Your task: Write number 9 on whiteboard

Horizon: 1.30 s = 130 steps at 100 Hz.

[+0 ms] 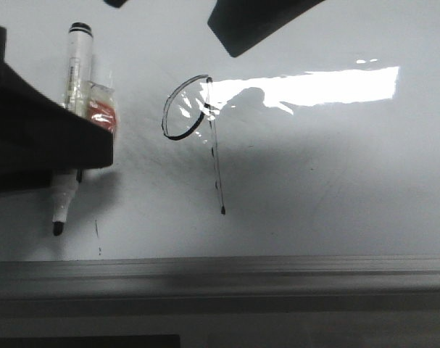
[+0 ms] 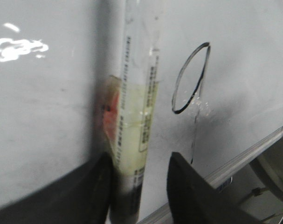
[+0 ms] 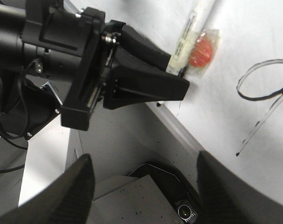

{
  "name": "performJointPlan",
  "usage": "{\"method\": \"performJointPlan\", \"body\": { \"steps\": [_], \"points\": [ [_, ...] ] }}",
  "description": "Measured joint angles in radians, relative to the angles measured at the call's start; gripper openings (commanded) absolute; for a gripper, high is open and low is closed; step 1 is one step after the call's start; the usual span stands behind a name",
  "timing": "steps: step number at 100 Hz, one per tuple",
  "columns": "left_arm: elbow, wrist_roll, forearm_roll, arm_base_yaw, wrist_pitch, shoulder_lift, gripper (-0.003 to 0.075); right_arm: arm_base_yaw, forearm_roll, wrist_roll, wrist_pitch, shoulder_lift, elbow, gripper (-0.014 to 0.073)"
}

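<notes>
The number 9 (image 1: 164, 116) is drawn in thin black line mid-board, an oval loop with a long slanted stem; it also shows in the left wrist view (image 2: 175, 95) and the right wrist view (image 3: 253, 96). The whiteboard (image 1: 335, 167) fills the front view. A white marker (image 1: 76, 65) with a red-orange tag (image 1: 104, 116) points its black tip toward the near frame. My left gripper (image 2: 140, 157) straddles the marker (image 2: 136, 107); one finger touches it, the other stands apart. My right gripper (image 3: 143, 163) is open and empty, off the board's near edge.
The grey metal frame (image 1: 277, 264) runs along the board's near edge. A short stray black dash (image 1: 98, 230) sits near the marker tip. A bright glare patch (image 1: 335, 83) lies right of the 9. A grey surface and a black device with a lens (image 3: 185, 210) lie under the right gripper.
</notes>
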Motion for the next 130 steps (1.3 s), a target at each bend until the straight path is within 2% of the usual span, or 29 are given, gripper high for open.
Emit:
{"method": "performJointPlan", "body": {
  "steps": [8, 32, 56, 64, 71, 84, 114, 130],
  "points": [
    [0.0, 0.0, 0.0, 0.0, -0.017, 0.0, 0.0356, 0.0, -0.002, 0.0, 0.0, -0.002, 0.0, 0.0269],
    [0.0, 0.0, 0.019, 0.0, -0.013, -0.062, 0.0354, 0.0, -0.053, 0.0, 0.004, -0.082, 0.015, -0.0073],
    [0.036, 0.0, 0.061, 0.0, 0.039, -0.233, 0.0352, 0.0, -0.079, 0.0, -0.083, -0.24, 0.16, -0.0069],
    [0.046, 0.0, 0.063, 0.0, 0.096, -0.293, 0.0312, 0.0, -0.079, 0.0, -0.108, -0.291, 0.216, -0.0069],
    [0.048, 0.0, 0.063, 0.0, 0.137, -0.346, 0.0227, 0.0, -0.08, 0.0, -0.117, -0.335, 0.251, -0.0069],
    [0.05, 0.0, 0.078, 0.0, 0.155, -0.441, -0.002, 0.0, -0.086, 0.0, -0.144, -0.419, 0.299, -0.0069],
    [0.066, 0.0, 0.226, 0.0, 0.161, -0.662, -0.002, 0.0, -0.257, 0.0, -0.303, -0.681, 0.423, -0.0062],
    [0.133, 0.0, 0.274, 0.0, 0.161, -0.812, -0.002, 0.0, -0.295, 0.0, -0.389, -0.865, 0.534, -0.0062]
  ]
}}
